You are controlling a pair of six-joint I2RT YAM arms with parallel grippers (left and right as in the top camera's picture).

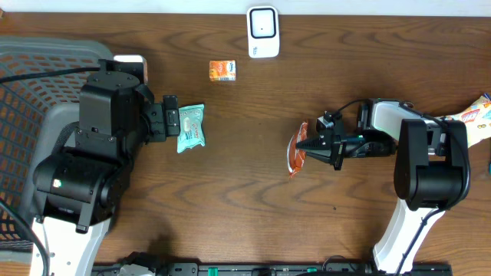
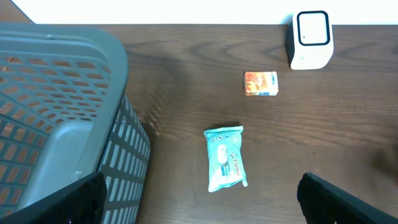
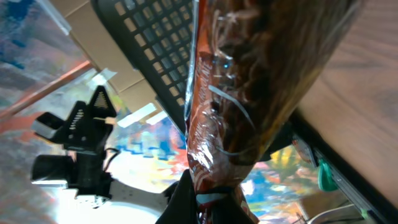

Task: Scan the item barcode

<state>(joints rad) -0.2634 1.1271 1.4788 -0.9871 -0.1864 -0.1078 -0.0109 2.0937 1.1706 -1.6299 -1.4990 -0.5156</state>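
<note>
**Right pincer (image 1: 304, 146) clamped shut on a red-brown snack packet (image 1: 294, 159), right of the surface's (image 1: 253, 215) middle.**
The packet is pinched at one end and shows edge-on from overhead. The left pincer (image 1: 172, 116) stands wide open and holds nothing, just beside a teal wipes pouch (image 1: 191, 127) and near the grey basket (image 1: 23, 100) at the left edge. A white scanner (image 1: 262, 31) sits at the far edge, with a small orange box (image 1: 222, 70) near it.
</note>
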